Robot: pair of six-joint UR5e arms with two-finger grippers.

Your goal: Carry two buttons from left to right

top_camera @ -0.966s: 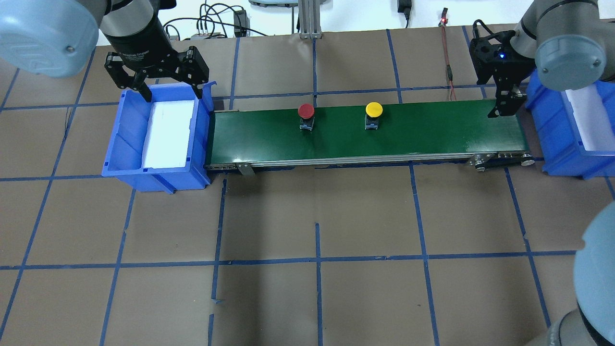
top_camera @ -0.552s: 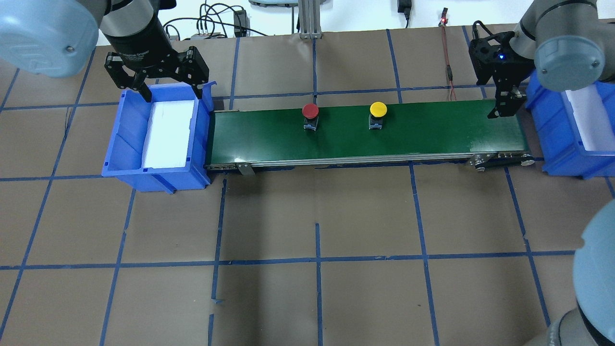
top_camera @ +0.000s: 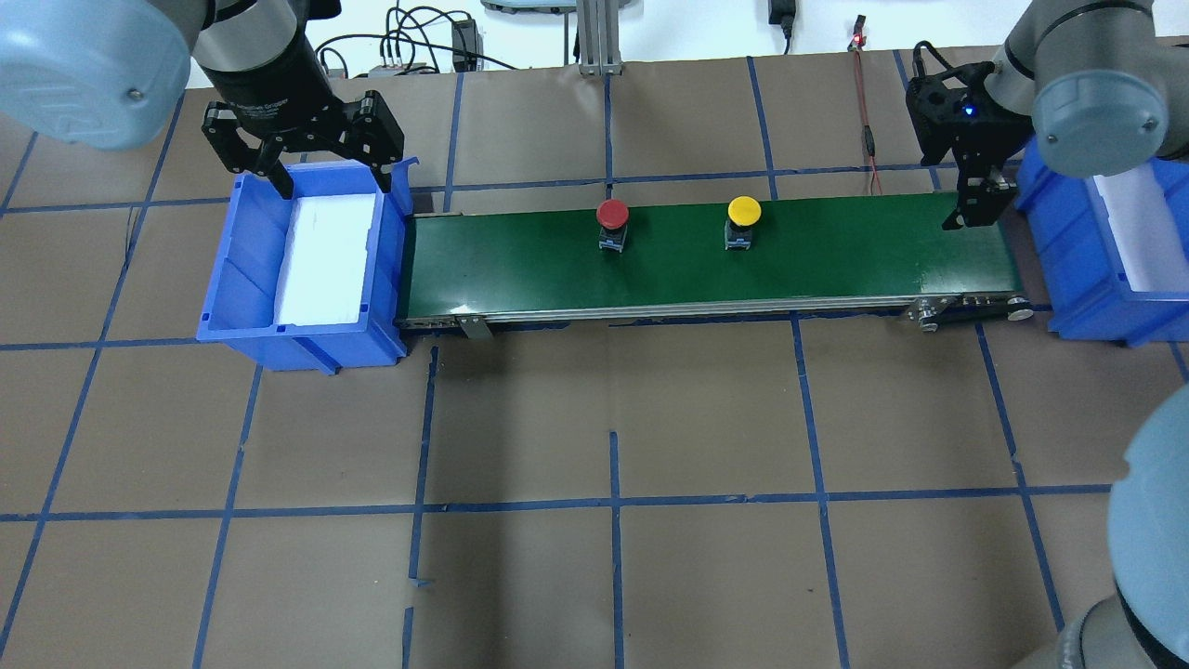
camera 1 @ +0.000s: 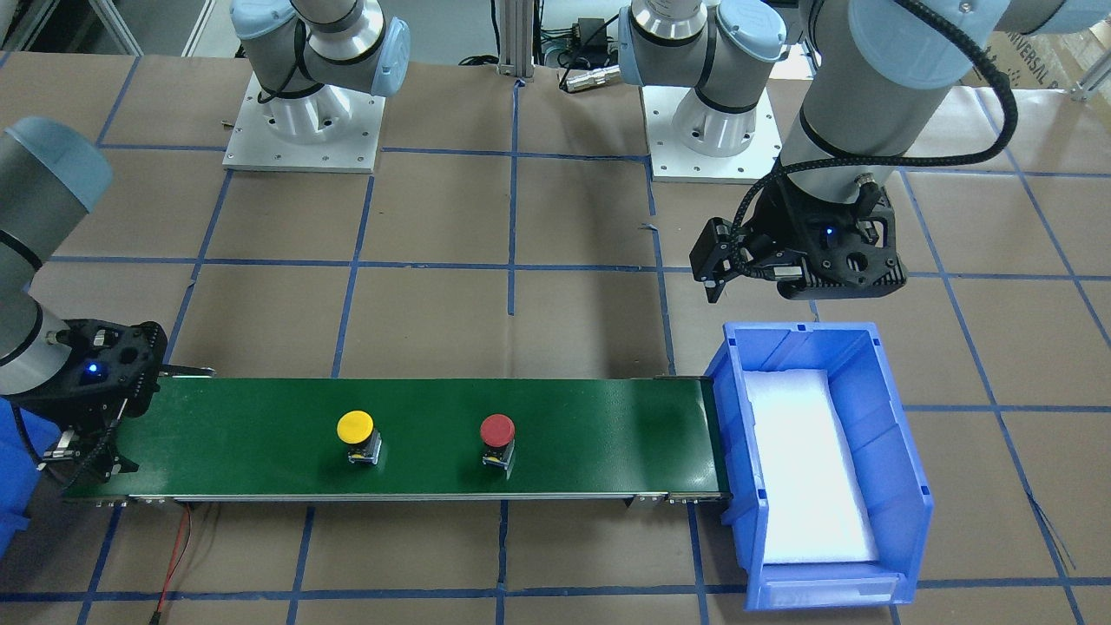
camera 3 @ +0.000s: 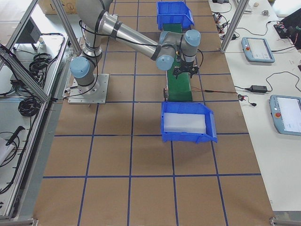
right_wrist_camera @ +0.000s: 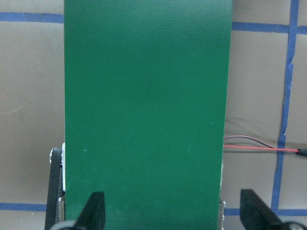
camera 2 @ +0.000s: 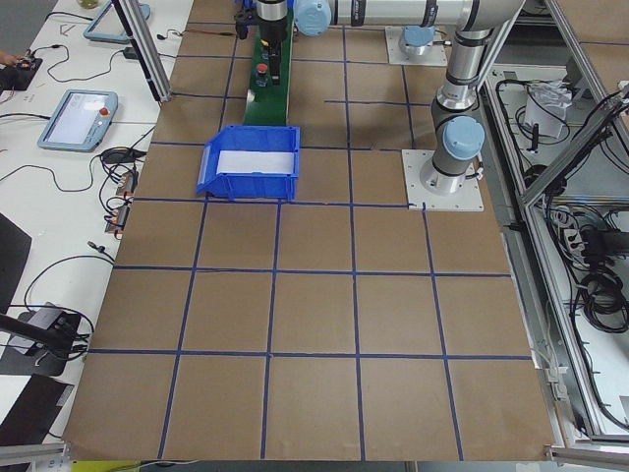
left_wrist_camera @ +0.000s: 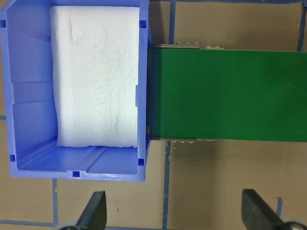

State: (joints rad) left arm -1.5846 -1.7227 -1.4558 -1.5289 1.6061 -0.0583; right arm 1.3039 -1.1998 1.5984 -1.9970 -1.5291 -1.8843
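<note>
Lately carried slightly toward 3 o'clock along the belt [top_camera: 836, 260]: red button [top_camera: 612, 214], then yellow button [top_camera: 744, 211] ahead. Closer to right gripper [top_camera: 971, 219], jaws apart at belt's end; left gripper [top_camera: 334, 183], jaws apart, over 9 o'clock bin [top_camera: 240, 279].

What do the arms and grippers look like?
The left arm and right arm are silver-grey tubes with pale blue joint caps. A black braided cable loops round the left wrist. The left gripper and right gripper are black, each with a blue light.
</note>
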